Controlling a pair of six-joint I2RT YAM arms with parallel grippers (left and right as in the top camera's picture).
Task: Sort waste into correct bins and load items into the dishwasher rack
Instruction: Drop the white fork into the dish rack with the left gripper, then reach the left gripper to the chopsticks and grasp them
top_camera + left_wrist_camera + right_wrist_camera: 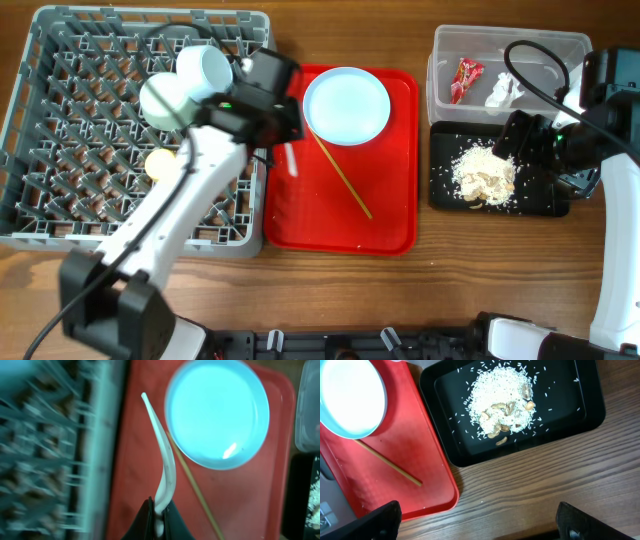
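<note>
My left gripper (159, 520) is shut on the handle of the white plastic spoon (165, 455), over the red tray's left edge beside the dishwasher rack (60, 215); it also shows in the overhead view (278, 135). The white plate (346, 105) and a chopstick (343, 177) lie on the red tray. The pale green bowl (163, 100), small pale blue-white bowl (205, 68) and yellow cup (160, 163) sit in the rack. My right gripper (480, 522) is open and empty near the black tray (445, 190), which holds the food scraps (485, 175). The red wrapper (466, 78) and tissue (503, 90) lie in the clear tub (560, 45).
The red serving tray (390, 225) lies between the rack and the bins. The right arm's cable (540, 75) loops over the clear tub. Loose grains are scattered in the black tray (585, 415) around the scraps (502, 402). Bare wooden table (530, 490) lies in front.
</note>
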